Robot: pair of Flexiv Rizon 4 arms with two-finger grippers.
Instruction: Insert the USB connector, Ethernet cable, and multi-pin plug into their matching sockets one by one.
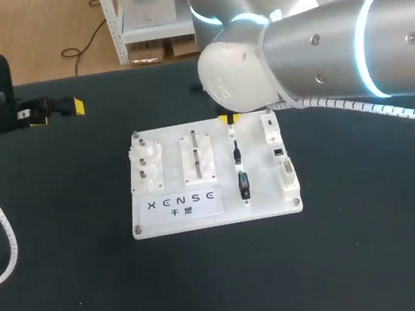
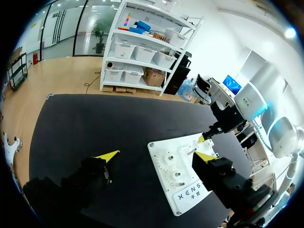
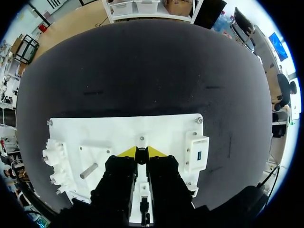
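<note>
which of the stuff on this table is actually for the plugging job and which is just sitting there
For the job: white socket blocks along the right edge of the white board; black cable and connector in the track beside them; right gripper at that track's far end.
Just there: white gear-and-peg fixture; white block with metal pins; left gripper, off the board.

White board point(image 1: 215, 208) carrying dark lettering, sitting on black table point(image 1: 96, 295). Black cable point(image 1: 236, 151) lying in white slot. Right gripper point(image 3: 141, 153), left gripper point(image 2: 157, 155) both showing yellow tips, black bodies. Silver right arm point(image 1: 332, 53) glowing with cyan rings.
</note>
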